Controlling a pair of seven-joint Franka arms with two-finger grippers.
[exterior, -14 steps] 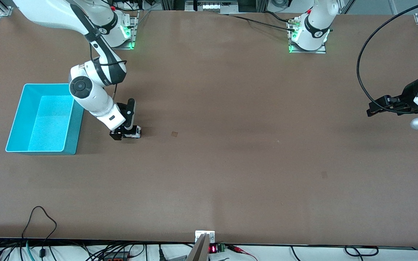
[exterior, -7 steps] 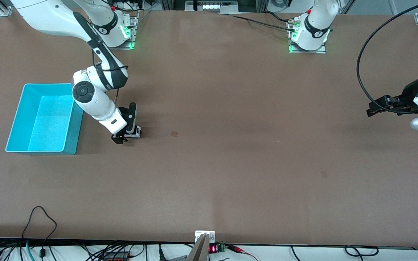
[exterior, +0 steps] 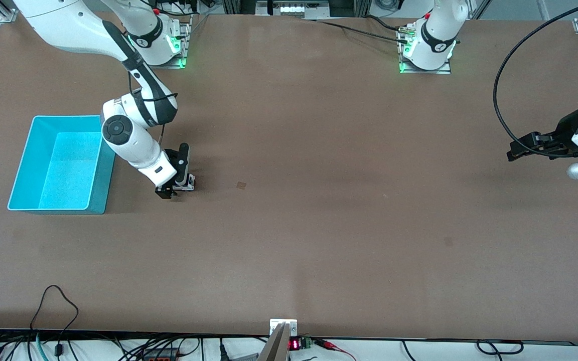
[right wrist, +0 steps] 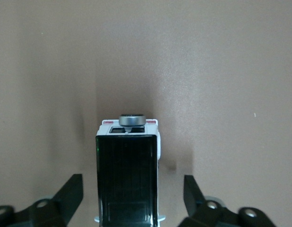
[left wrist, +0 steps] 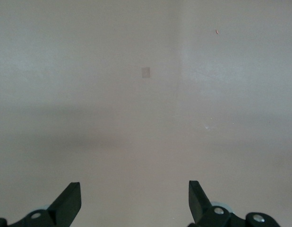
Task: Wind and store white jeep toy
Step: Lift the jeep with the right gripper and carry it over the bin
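Observation:
The white jeep toy [exterior: 185, 183], with a black roof, stands on the brown table beside the turquoise bin [exterior: 18, 173], toward the right arm's end. My right gripper [exterior: 174, 187] is low over it and open. In the right wrist view the jeep [right wrist: 127, 170] lies between the two fingers [right wrist: 70, 191], with a gap on each side and a grey knob at its end. My left gripper [exterior: 514, 152] waits over the left arm's end of the table, open and empty; in its wrist view the gripper [left wrist: 134, 198] shows only bare table.
The bin is empty and stands close to the right arm's elbow. A small dark square mark [exterior: 241, 185] lies on the table near the jeep. A black cable [exterior: 499, 75] loops above the left arm. Cables hang along the table's front edge.
My right arm's elbow has drifted slightly and the gripper has settled a little closer round the jeep. The jeep and the left arm have not moved.

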